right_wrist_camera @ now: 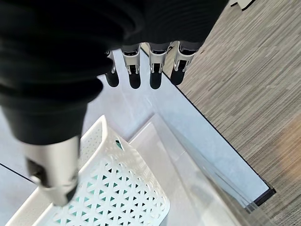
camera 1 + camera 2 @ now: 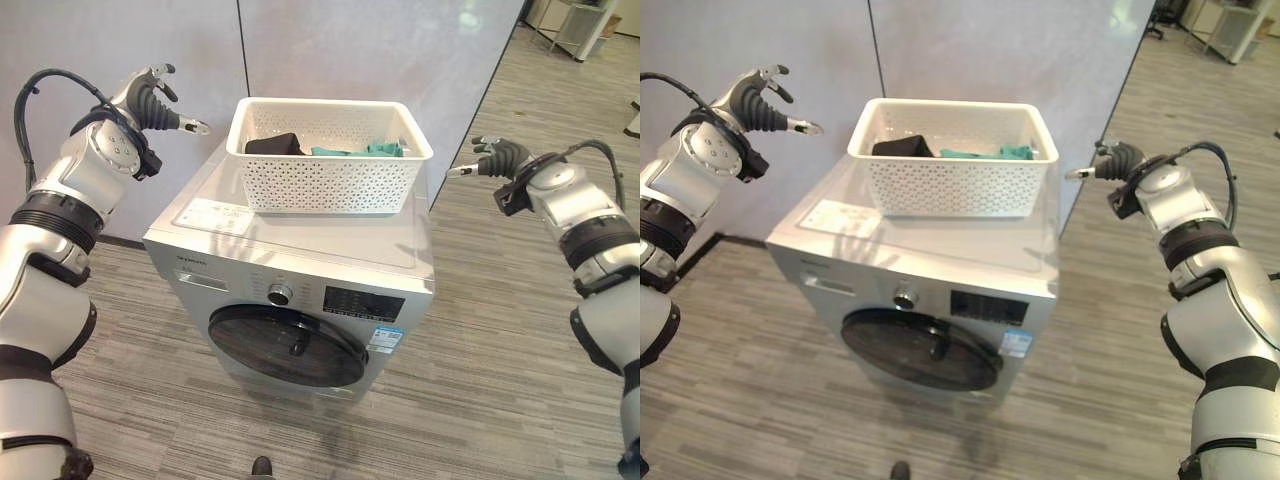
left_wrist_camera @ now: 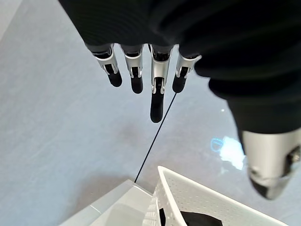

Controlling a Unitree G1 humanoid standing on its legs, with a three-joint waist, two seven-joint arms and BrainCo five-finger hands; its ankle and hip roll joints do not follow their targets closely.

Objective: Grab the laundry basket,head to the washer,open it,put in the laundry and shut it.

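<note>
From the left eye view, a white laundry basket (image 2: 328, 158) is sitting on top of the washer (image 2: 290, 290), whose round dark door (image 2: 287, 346) is lying closed. Black laundry (image 2: 274, 144) and teal laundry (image 2: 360, 150) are resting inside the basket. The left robot hand (image 2: 155, 103) is hovering left of the basket, fingers loosely spread, gripping nothing.

From the right eye view, the right robot hand (image 2: 1112, 162) is hanging just right of the basket, apart from it, relaxed and empty.

In the left wrist view, straight fingers (image 3: 157, 89) are pointing at the grey wall (image 3: 56, 122) above the basket's corner.

In the right wrist view, extended fingers (image 1: 155, 70) are floating over the basket rim and the wood-pattern floor (image 1: 249, 94).
</note>
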